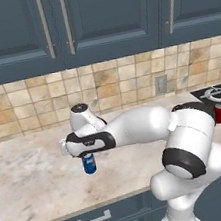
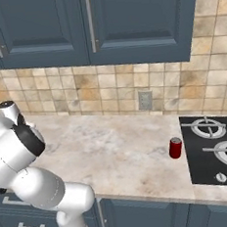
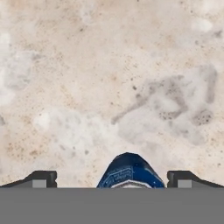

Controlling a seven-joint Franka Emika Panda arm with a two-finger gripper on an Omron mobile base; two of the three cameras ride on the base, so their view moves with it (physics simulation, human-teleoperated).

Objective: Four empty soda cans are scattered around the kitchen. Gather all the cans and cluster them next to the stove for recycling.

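Blue can (image 3: 129, 170) upright between fingertips (image 3: 41, 178) | end effector (image 3: 111, 179) wide | red can (image 2: 175, 148) beside stove (image 2: 224, 166)

2 cans (image 1: 89, 163) (1 blue, 1 red (image 2: 175, 148))

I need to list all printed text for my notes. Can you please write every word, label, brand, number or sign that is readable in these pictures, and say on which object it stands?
No text can be read.
Blue can: pale print on its side, between the open end effector's tips, too blurred to read.
Red can beside the stove: no legible label.
Stove knobs: no visible markings.
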